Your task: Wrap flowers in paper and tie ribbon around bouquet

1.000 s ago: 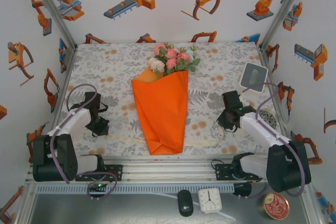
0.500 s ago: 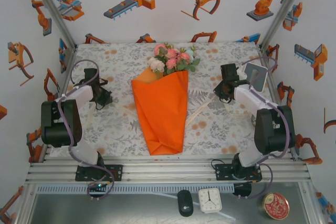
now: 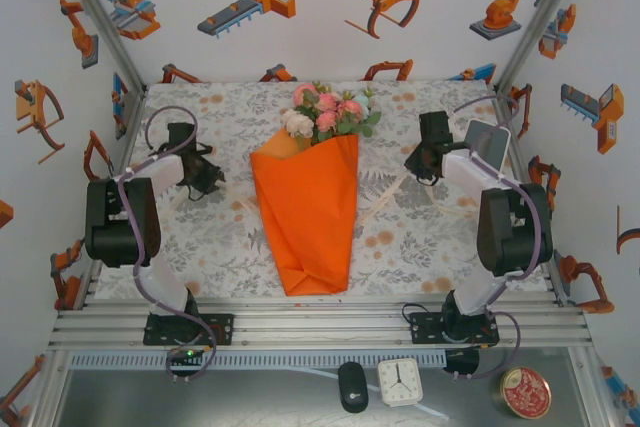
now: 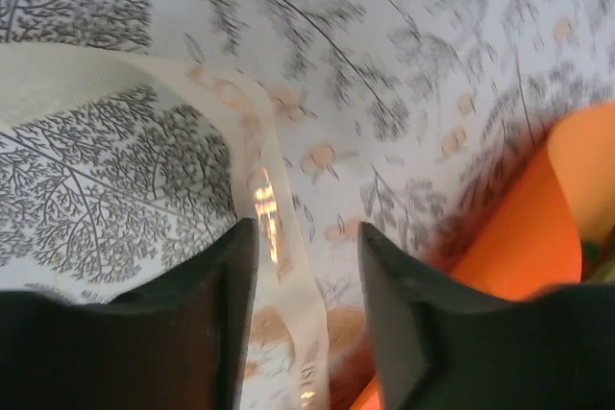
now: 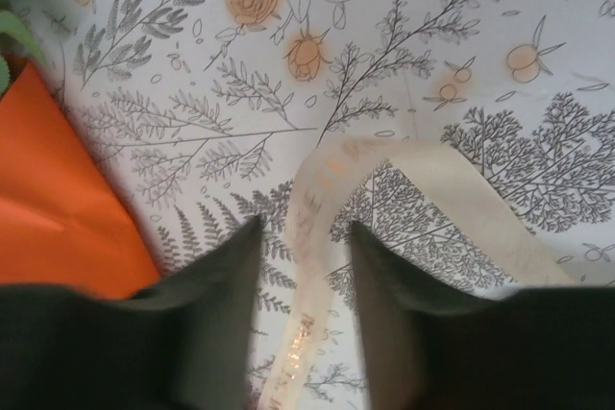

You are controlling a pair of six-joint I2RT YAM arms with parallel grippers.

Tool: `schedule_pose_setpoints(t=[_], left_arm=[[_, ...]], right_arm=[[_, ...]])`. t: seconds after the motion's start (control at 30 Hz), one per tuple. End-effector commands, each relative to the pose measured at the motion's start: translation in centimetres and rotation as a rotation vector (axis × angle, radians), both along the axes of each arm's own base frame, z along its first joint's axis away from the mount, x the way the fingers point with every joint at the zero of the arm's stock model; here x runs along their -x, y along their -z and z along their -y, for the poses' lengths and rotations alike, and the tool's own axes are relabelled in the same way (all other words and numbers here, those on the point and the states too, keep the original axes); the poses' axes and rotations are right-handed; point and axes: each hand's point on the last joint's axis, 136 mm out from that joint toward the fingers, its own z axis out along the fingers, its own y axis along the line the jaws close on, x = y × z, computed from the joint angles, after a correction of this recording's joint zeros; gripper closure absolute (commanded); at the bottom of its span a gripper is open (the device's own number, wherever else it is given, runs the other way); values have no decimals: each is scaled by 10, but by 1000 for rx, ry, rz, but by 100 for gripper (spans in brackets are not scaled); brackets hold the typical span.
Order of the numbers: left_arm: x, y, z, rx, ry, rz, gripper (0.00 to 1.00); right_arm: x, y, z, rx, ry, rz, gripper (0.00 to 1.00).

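Bench: covered with a cloth printed with grey and orange plants. The bouquet lies flat in the middle, narrow tip toward the near edge.
Paper: a bright orange sheet rolled into a long cone, which holds the flowers.
Flowers: pink, white and pale-green blooms with leaves stand out of the cone's wide far end. The stems are hidden inside the paper.
Ribbon: a cream band on the bench, coming out from both sides of the cone toward the grippers. It goes out of sight where it meets the paper.
Hard to make out: the left wrist view is blurred, and whether the ribbon touches any finger cannot be told.
Left gripper: left of the cone, jaws partly apart, with the ribbon running loose through the gap.
Right gripper: right of the cone, jaws partly apart, with the ribbon lying between them unclamped.
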Motion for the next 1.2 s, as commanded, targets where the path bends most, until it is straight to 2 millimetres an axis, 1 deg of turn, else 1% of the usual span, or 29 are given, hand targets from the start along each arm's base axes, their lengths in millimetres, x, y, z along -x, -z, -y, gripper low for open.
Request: schedule_pose_setpoints(t=[0.0,0.03,0.1,0.17,0.2,0.27,0.33,0.4,0.47,0.53,0.63,0.73,0.9,0.97,1.03,1.1,1.17], left_arm=[[15,-47,-5,-50,45,60,30],[21,-58,-9,-82,50,71,27],[36,-81,-24,-167,41,88,22],[50,-93,-42,-220,1,87,20],[57,-96,-52,-231,-25,83,19],[65,-96,-65,-230,-61,74,18],[70,-94,-75,-228,-86,59,17],[72,-91,-79,-229,-89,48,16],[71,-90,-81,-231,-84,44,15],[70,-90,-80,-230,-69,43,15],[70,-90,-80,-230,-58,42,14],[70,-90,-80,-227,-57,47,13],[68,-93,-77,-216,-39,63,12],[69,-93,-77,-217,-40,63,11],[71,-92,-79,-221,-53,55,11],[72,-91,-80,-219,-64,50,11],[72,-91,-78,-214,-61,54,11]], right_arm=[[8,-18,10,36,-53,19,48],[13,-16,19,40,-38,10,46],[22,-10,41,21,13,-5,46],[28,-1,57,-13,75,-37,46],[30,3,61,-47,110,-60,46],[35,13,61,-122,208,-123,46],[38,26,54,-223,310,-182,46],[38,41,48,-316,417,-218,47],[41,53,46,-354,500,-279,47],[46,55,49,-327,540,-318,47],[67,51,60,-262,646,-356,46],[90,47,68,-239,755,-366,43],[116,31,69,-249,881,-377,40],[121,24,66,-255,918,-372,39],[124,22,67,-247,952,-358,37],[126,26,71,-223,981,-359,35],[124,32,73,-207,992,-362,34]])
